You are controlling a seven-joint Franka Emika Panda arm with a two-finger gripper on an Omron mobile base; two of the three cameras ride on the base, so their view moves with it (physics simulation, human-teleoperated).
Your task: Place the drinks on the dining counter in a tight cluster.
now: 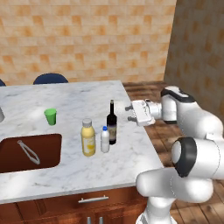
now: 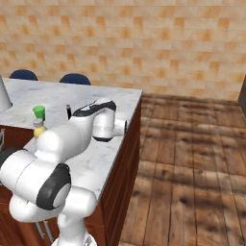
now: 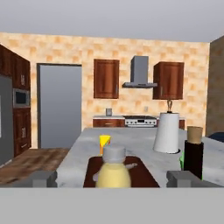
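**Three bottles upright by the cutting board, end effector off the worktop's right edge**

On the marble worktop [image 1: 65, 170], just right of the brown cutting board, the three drinks stood together. All were upright, long axes vertical, caps and necks pointing straight up. The yellow juice bottle [image 1: 88, 138] stood at the left, the small white bottle [image 1: 105, 140] in the middle, the dark wine bottle [image 1: 112, 123] at the right and slightly behind. White bottle and wine bottle looked to be touching or nearly so; a narrow gap showed between juice bottle and white bottle.

The end effector [image 1: 129, 112] hung level beyond the cluster's right side, at about the height of the wine bottle's neck, fingers pointed toward the bottles. It stood apart from them, touching none, holding nothing. Its two fingers were spread apart, one above the other in the left base view.

In the hand view the finger tips sat wide at the lower left and lower right, with the juice bottle [image 3: 113, 173] between them and farther off, pale cap uppermost. The wine bottle [image 3: 193, 153] rose near the right tip, its top upward.

A green cup [image 1: 50, 116] stood well apart to the left, behind the cutting board. Tongs [image 1: 29, 152] lay on the cutting board. A paper towel roll [image 3: 168, 132] stood far across the worktop.
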